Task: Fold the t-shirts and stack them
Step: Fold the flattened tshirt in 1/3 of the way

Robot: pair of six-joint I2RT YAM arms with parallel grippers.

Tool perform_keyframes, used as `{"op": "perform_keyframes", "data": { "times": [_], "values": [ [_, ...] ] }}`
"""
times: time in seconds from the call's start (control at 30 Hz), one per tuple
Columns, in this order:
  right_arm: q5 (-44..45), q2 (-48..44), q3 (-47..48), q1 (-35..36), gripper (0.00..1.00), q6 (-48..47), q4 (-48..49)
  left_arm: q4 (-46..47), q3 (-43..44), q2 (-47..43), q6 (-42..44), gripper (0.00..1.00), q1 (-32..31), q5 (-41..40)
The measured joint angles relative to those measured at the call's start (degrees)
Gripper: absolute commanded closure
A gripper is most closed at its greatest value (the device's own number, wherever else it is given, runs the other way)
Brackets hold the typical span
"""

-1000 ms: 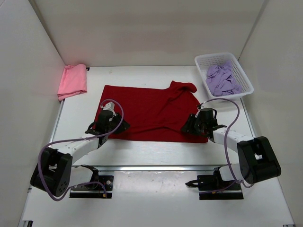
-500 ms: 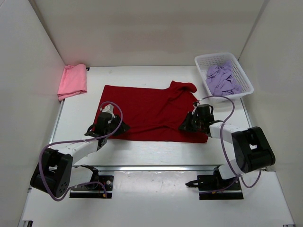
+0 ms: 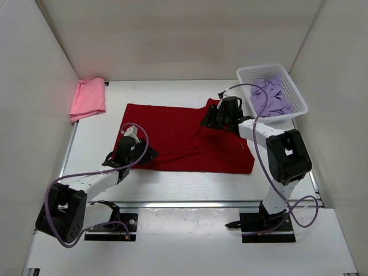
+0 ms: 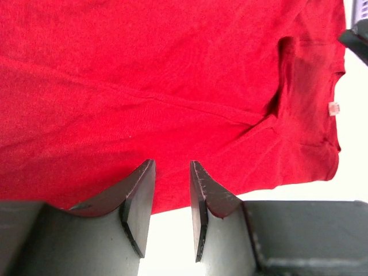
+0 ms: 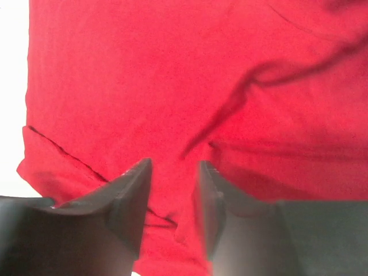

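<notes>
While the dark red cloth t-shirt (image 3: 184, 141) lies spread out beside the white mesh plastic basket (image 3: 260, 68), both grippers hang over it with fingers apart, holding nothing. The right gripper (image 3: 211, 119) is at the bunched corner nearest the basket, and the left gripper (image 3: 133, 150) is at the edge far from it. If either one pinches too little cloth, the shirt may slip and the fold may go crooked.

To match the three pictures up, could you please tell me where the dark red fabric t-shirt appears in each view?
Top external: dark red fabric t-shirt spread flat, centre of picture.
Left wrist: the shirt fills most of the picture.
Right wrist: it fills nearly everything.
Shared landmark: white table, bare at bottom right in left wrist, left edge in right wrist.
</notes>
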Motion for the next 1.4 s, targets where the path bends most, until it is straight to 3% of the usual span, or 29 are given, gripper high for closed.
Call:
{"op": "perform_keyframes", "data": {
  "times": [0.17, 0.33, 0.4, 0.6, 0.77, 0.97, 1.07, 1.2, 1.33, 1.4],
  "values": [
    [0.9, 0.7, 1.0, 1.2, 0.59, -1.1, -0.1, 0.0, 0.0, -1.4, -0.4, 0.59, 0.3, -0.1],
    [3.5, -7.2, -9.9, 2.8, 0.92, -1.6, 1.4, 0.0, 0.1, -1.5, -0.6, 0.59, -2.3, -1.1],
    [4.2, -12.1, -15.6, 4.0, 0.96, -1.5, 1.6, 0.1, 0.5, -0.5, -0.6, 0.58, -3.9, -1.3],
    [4.9, -16.6, -24.6, 7.5, 0.98, -2.4, 1.2, 1.1, 2.1, 6.7, -1.1, 0.62, -3.6, -0.4],
    [4.6, -15.6, -28.1, 8.3, 1.00, -2.8, 1.3, 3.5, -2.7, 7.3, -3.6, 0.59, 2.2, 1.7],
    [5.3, -17.0, -29.7, 11.4, 1.00, -4.1, 2.2, 4.6, -6.6, 3.7, -4.7, 0.59, 7.4, 5.5],
    [4.7, -19.5, -31.7, 13.2, 0.99, -4.3, 1.3, 1.8, -9.8, -2.3, -5.6, 0.57, 8.1, 6.8],
    [2.9, -22.8, -33.0, 14.1, 0.84, -4.9, -2.5, -4.5, -13.2, -12.6, -7.4, 0.49, 8.1, 7.6],
    [-0.7, -24.1, -31.3, 11.1, 0.76, -6.0, -6.6, -9.9, -7.3, -11.1, -7.0, 0.51, 7.7, 6.6],
    [-2.0, -24.2, -28.9, 8.8, 0.87, -6.9, -7.2, -10.6, 0.0, -7.0, -5.9, 0.57, 7.7, 5.4]
  ]
}}
